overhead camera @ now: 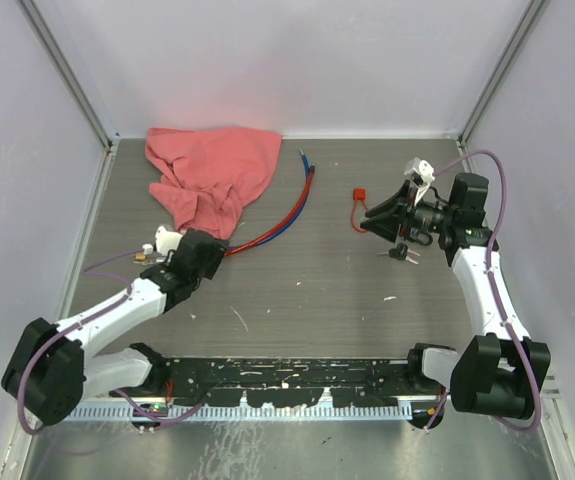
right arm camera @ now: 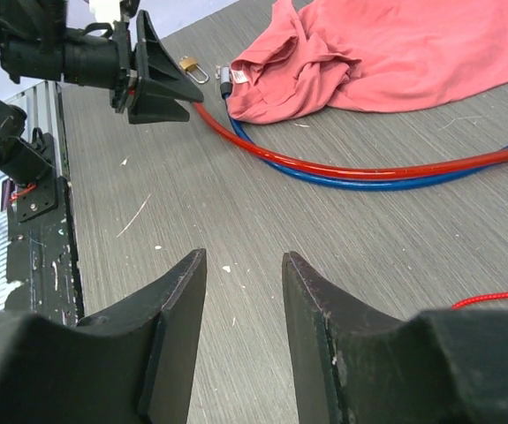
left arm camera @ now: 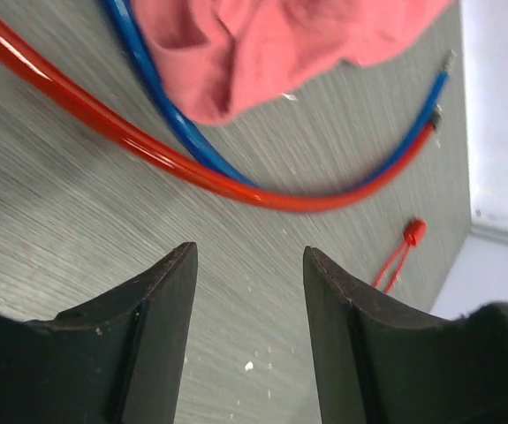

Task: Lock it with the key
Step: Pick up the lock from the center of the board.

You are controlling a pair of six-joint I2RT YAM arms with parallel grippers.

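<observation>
You can't read the keyhole on the padlock; it sits far off in the right wrist view and is tiny. From above, the keys are too small to count. In the left wrist view the pink cloth is cut off by the top edge and lies beside the blue cable. The red cord runs down behind the right finger.

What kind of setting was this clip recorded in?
Probably a lab test cell for robot manipulation: plain white panel walls in aluminium framing enclose a wood-grain table, with the left arm and right arm bolted at its near edge.
</observation>
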